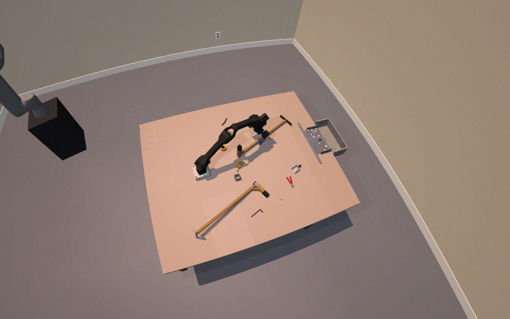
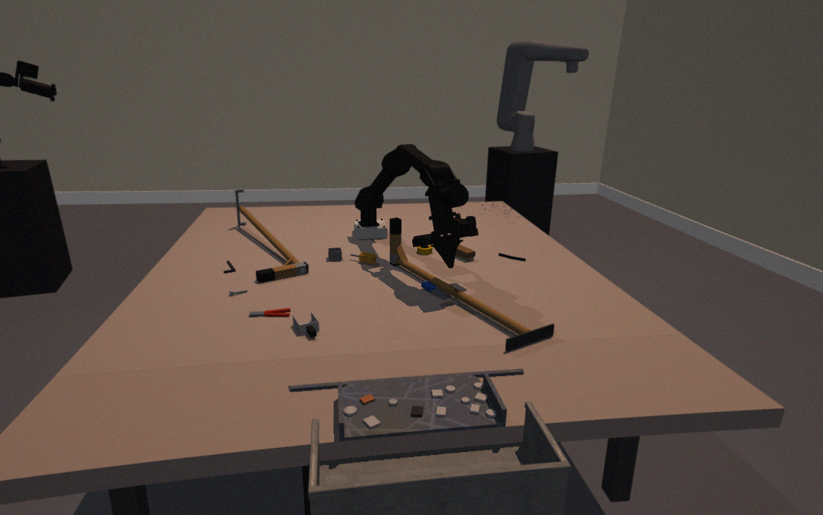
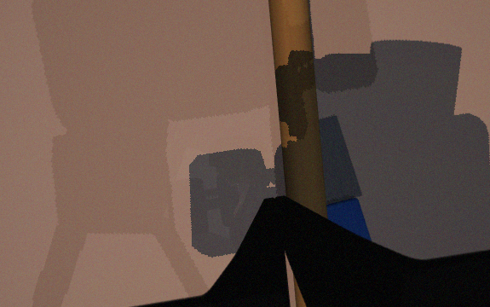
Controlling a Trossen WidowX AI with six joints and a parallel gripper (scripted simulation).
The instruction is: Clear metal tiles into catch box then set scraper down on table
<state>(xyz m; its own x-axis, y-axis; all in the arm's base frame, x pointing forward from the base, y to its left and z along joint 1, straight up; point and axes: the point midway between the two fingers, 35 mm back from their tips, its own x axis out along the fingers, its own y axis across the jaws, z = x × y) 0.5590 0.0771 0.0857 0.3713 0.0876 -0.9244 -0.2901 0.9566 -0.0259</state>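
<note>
A long scraper, with a wooden shaft (image 1: 276, 127) (image 2: 491, 312) (image 3: 291, 26) and a flat dark blade (image 1: 285, 120) (image 2: 529, 337), lies on the table; its black-tipped grip stands up at the other end. My gripper (image 1: 264, 135) (image 2: 449, 264) (image 3: 274, 207) is shut and empty, just above the shaft; in the wrist view its tips overlap the shaft's left edge. The steel plate (image 2: 395, 384) carries several tiles, mostly white, with an orange tile (image 1: 320, 148) (image 2: 367, 398) and a dark tile (image 2: 416, 410). The catch box (image 1: 333, 136) (image 2: 434, 493) stands beyond the plate; no tiles show in it.
A blue block (image 1: 260, 142) (image 2: 428, 285) (image 3: 348, 217) lies beside the shaft. A second long wooden tool (image 1: 229, 208) (image 2: 267, 233) lies across the table. Red-handled pliers (image 1: 290, 181) (image 2: 270, 312), a metal bracket (image 2: 305, 325) and a yellow ring (image 2: 424, 250) also lie there.
</note>
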